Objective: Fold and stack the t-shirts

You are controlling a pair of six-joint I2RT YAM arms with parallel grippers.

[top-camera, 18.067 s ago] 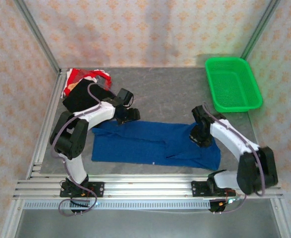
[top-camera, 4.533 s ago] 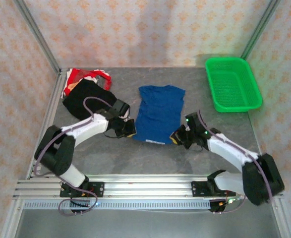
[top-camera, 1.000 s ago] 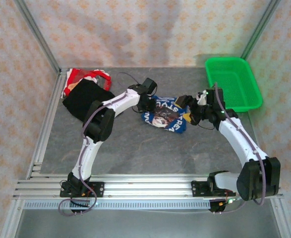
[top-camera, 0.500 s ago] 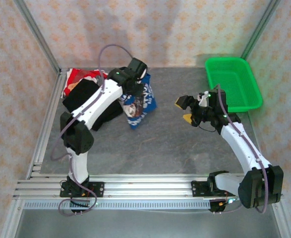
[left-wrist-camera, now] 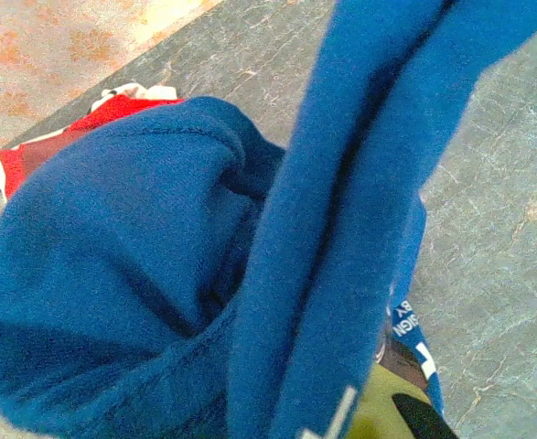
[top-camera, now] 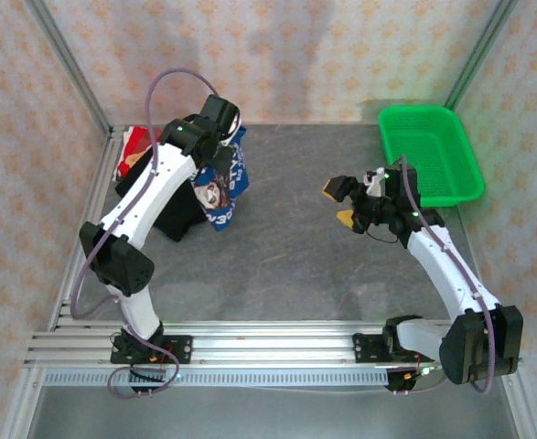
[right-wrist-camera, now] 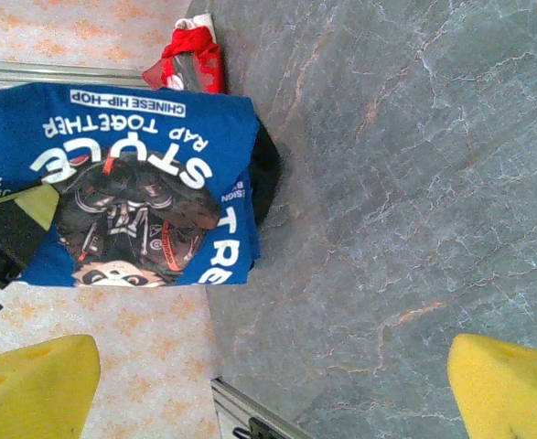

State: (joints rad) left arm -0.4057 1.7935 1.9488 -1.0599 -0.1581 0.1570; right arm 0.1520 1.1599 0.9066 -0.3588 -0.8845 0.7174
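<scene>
I hold the folded blue t-shirt (top-camera: 222, 187) pinched in the closed left jaws, hanging above the worktop's (top-camera: 286, 265) far-left corner and over the black t-shirt (top-camera: 172, 218). The right jaws gape empty near the green basket (top-camera: 428, 160). Held by one edge, the fold could fall open, or land crooked and drag the black tee beneath. The shirt hangs lengthwise, its long axis dropping from the grip toward the worktop, print facing the right arm (top-camera: 442, 265).
</scene>
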